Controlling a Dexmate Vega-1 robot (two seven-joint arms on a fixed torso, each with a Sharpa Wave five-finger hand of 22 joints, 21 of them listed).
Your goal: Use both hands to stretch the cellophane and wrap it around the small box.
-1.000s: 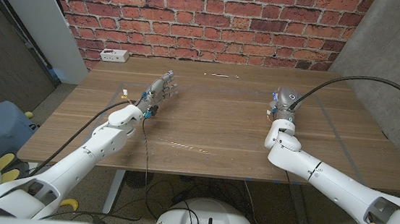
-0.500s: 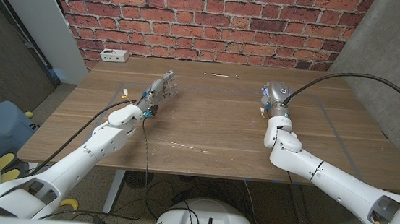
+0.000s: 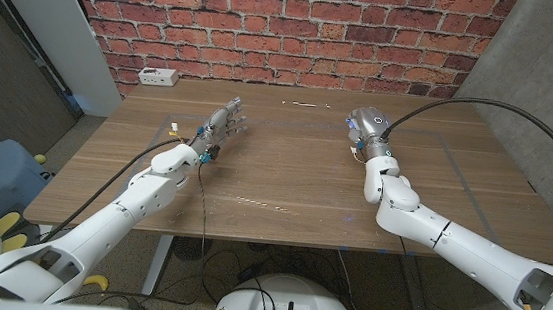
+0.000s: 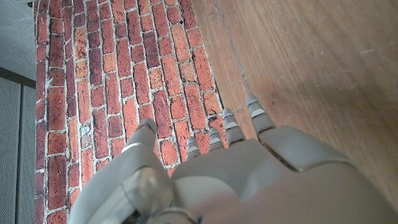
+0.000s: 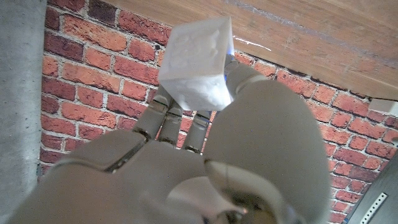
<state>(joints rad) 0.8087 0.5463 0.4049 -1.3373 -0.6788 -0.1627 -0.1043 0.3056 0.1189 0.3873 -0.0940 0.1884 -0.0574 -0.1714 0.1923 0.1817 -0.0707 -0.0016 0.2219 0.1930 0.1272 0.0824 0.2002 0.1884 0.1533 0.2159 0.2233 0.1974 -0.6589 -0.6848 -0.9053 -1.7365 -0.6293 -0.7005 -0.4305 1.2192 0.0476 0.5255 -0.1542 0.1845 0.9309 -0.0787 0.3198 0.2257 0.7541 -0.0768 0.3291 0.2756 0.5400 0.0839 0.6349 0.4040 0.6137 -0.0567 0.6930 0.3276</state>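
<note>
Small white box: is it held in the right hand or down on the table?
Held. The small white box sits against the right hand's fingertips, above the wooden table.

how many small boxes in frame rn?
1. The small white box is held in the right hand, over the table's far middle. The left hand holds nothing. None seen elsewhere on the table.

We count two robot hands over the desk (image 3: 295, 177): the left robot hand (image 3: 221, 125) at ten o'clock, the right robot hand (image 3: 364, 131) at two o'clock. We count one small white box (image 5: 198, 62), up against the right robot hand's fingers. We count one white power strip (image 3: 158, 76) at eleven o'clock, on the far edge.
</note>
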